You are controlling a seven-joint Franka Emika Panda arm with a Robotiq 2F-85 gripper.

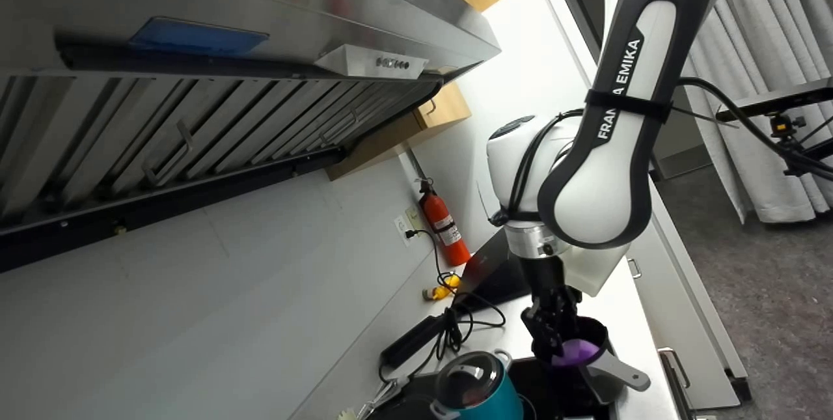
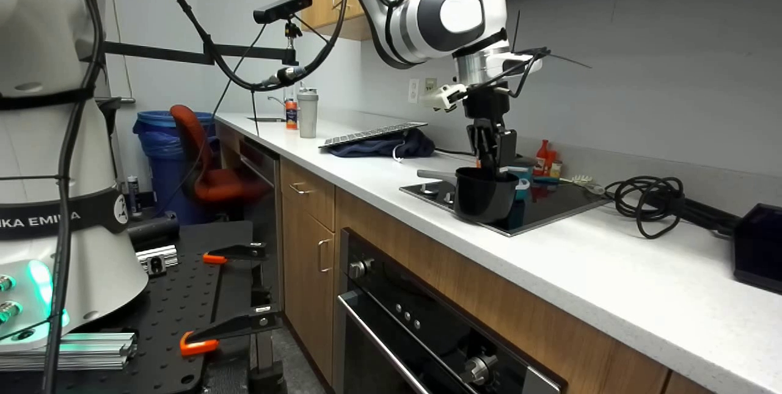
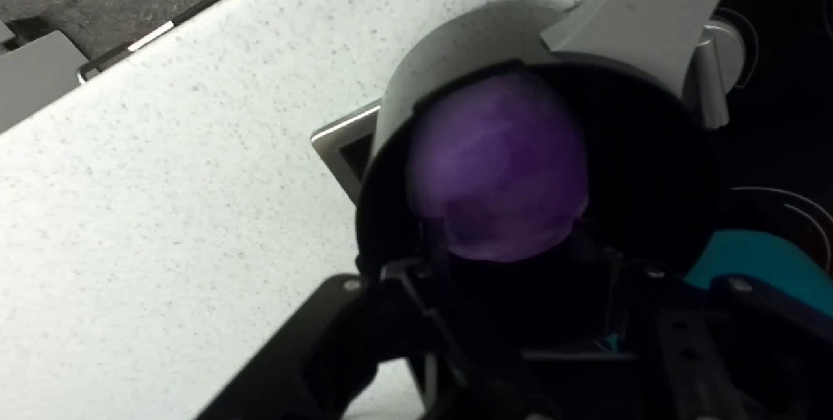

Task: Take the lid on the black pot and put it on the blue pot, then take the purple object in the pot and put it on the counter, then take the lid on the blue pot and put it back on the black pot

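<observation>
Purple object [image 3: 501, 159]: one, rounded, smooth, dark-mottled violet, between the fingers of the gripper [image 3: 509, 236], inside the black pot [image 2: 482, 204]. Pot rim surrounds the fingertips, closer on the side of the bare white counter [image 3: 130, 244], which runs out to a straight edge; blue pot [image 1: 501, 400], lid [image 1: 467, 379] on, just beside the gripper's opposite flank.

Arm [image 2: 452, 18] bent high above a near-vertical wrist [image 2: 475, 69], fingers [image 2: 506, 147] downward, partly closed.
</observation>
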